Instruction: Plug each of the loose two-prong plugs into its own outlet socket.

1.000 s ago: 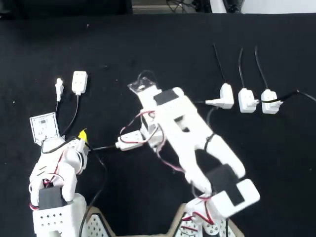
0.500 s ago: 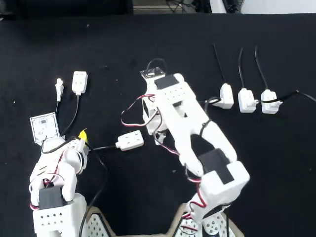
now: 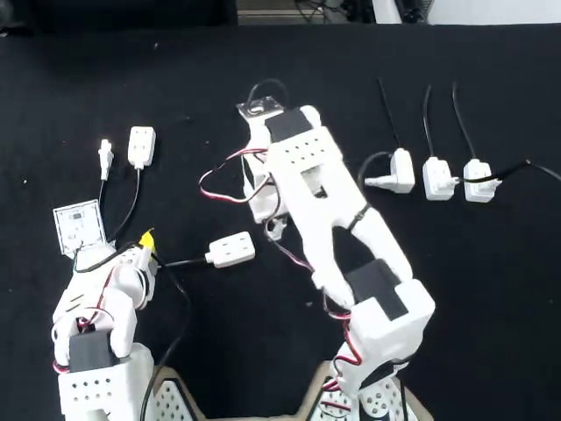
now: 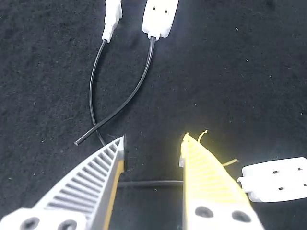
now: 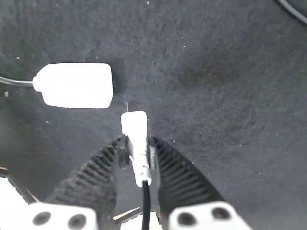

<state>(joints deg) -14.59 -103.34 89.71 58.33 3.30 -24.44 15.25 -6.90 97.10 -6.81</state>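
Working over black surface (image 3: 263,79). Parked with left fingers (image 4: 201,167) partly open, empty, astride a cable (image 4: 148,183), likely just out of the way. Clamped with right fingers (image 5: 103,165), just beside outlet socket (image 5: 74,85), on two-prong plug (image 5: 134,125); gripped at cord end, likely leaving prongs free. Not yet inserted.

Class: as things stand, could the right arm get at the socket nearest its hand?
Probably yes: the right hand, shut on a plug, sits close to the socket, with bare cloth between them.
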